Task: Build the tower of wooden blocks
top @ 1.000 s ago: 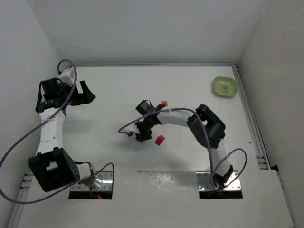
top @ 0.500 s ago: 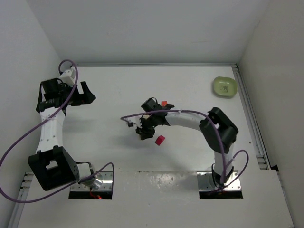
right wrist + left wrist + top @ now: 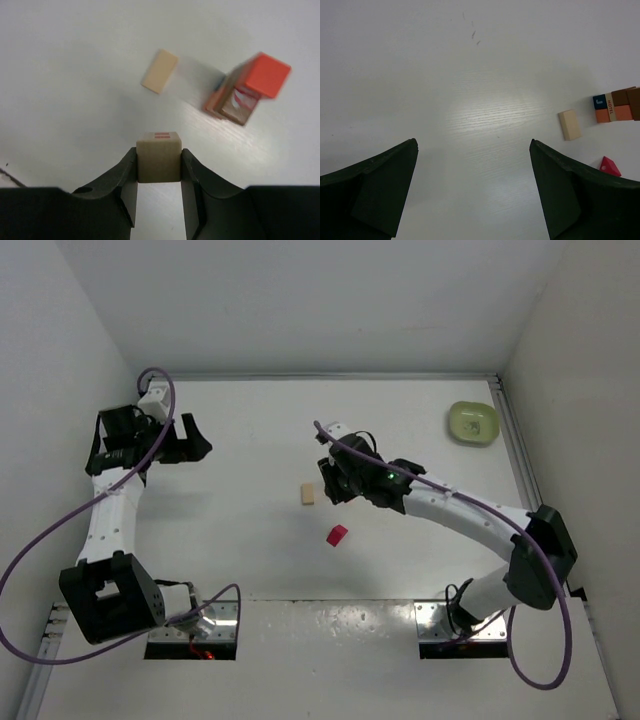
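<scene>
White table (image 3: 250, 570), white walls (image 3: 300, 310) | green bowl (image 3: 473, 423) at far right corner, contents unclear | right gripper (image 3: 159, 161) clamps pale block (image 3: 159, 150) near table centre, tower (image 3: 260, 77) nearby | left gripper (image 3: 472, 145) spread wide, left edge

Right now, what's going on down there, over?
Left gripper open, empty. Right gripper shut on pale block. Tower standing, orange-red block on top. Loose pale slab lies apart from it; path looks clear.

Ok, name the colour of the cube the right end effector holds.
A pale natural wood cube, red marks on top; right wrist view.
</scene>
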You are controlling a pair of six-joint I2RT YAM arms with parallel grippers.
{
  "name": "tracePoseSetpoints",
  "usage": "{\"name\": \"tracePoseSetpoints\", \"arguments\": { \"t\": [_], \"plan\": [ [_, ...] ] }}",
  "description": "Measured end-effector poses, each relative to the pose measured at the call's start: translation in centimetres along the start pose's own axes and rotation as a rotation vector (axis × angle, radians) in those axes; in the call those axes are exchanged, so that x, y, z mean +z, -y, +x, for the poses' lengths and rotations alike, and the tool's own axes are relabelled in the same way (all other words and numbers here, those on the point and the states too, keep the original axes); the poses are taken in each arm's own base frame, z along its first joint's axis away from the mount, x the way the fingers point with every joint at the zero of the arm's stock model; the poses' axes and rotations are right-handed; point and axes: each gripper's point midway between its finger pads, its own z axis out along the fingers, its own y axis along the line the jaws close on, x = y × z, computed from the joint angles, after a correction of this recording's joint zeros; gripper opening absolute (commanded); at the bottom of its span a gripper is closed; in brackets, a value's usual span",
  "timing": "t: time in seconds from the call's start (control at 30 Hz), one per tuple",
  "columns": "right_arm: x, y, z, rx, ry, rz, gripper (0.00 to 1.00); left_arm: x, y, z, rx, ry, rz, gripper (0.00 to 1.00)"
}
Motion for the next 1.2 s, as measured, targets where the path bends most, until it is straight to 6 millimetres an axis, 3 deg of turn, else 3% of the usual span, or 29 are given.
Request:
{"name": "tracePoseSetpoints", "arguments": {
  "t": [0.17,0.4,0.63,1.2],
  "plan": [
    [-0.4,3.1,2.1,0.201,-0.099,0.196,0.00,0.2,0.6,0.0,-0.013,-0.001,0.012,0.99],
    [-0.5,6.2,0.0,0.358,-0.079,0.342,0.00,0.8,2.0,-0.1,0.001,-0.004,0.040,0.99],
    [0.5,8.7,1.6,0.405,-0.125,0.426,0.00,1.0,2.3,0.0,-0.002,-0.012,0.035,0.99],
    [2.0,8.1,0.5,0.391,-0.088,0.382,0.00,1.9,2.5,-0.5,0.003,-0.023,0.031,0.99]
  ]
}}
